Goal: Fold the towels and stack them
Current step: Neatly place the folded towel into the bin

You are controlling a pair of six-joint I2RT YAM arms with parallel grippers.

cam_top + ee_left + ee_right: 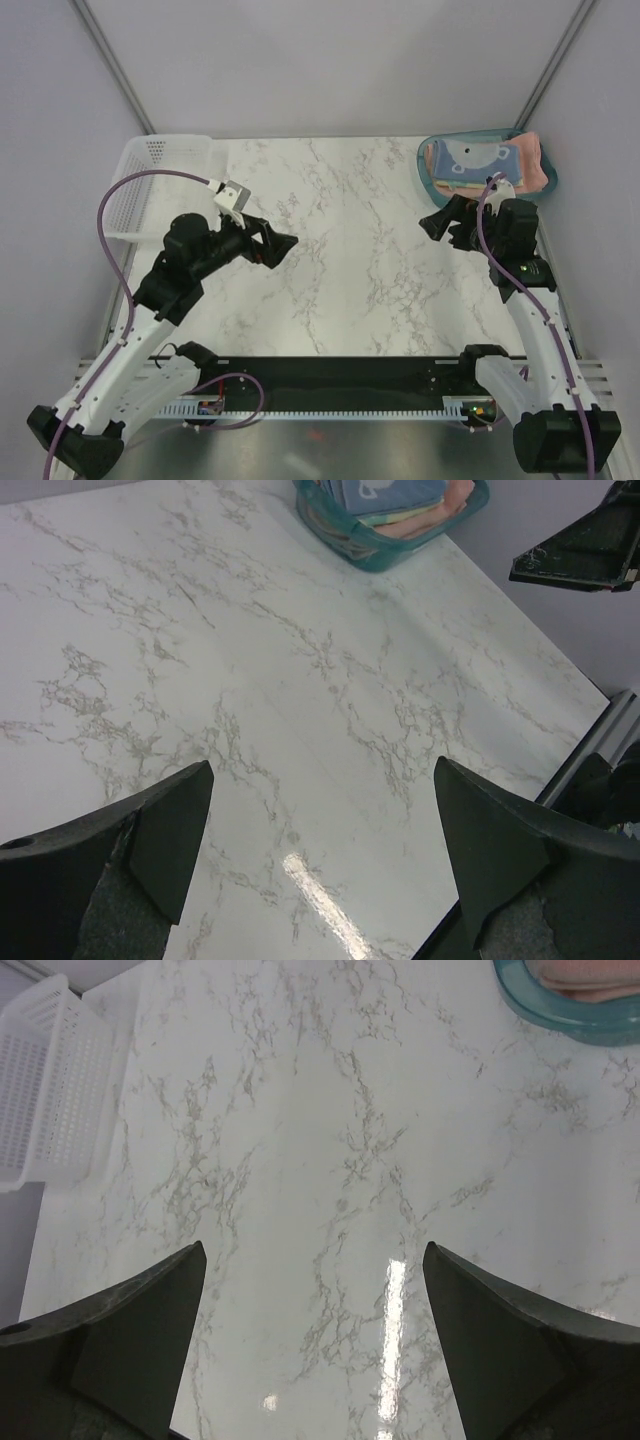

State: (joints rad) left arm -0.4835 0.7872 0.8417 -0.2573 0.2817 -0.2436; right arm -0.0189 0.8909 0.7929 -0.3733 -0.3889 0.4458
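Observation:
The towels lie folded in a stack in a teal tray (430, 180) at the back right. The grey-blue towel with white print (480, 158) is on top. The salmon-pink towel (537, 160) sticks out beneath it on the right. Pale layers show at the stack's edge, but I cannot make out the pale-yellow towel for sure. The stack also shows in the left wrist view (385, 495). My left gripper (283, 245) is open and empty over the left middle of the table (322, 770). My right gripper (432, 222) is open and empty just in front of the tray (314, 1250).
A white perforated basket (160, 180) stands at the back left, also seen in the right wrist view (50, 1090). The marble table top (350, 250) lies between the grippers. The tray's rim (560, 1010) is at the right wrist view's top right.

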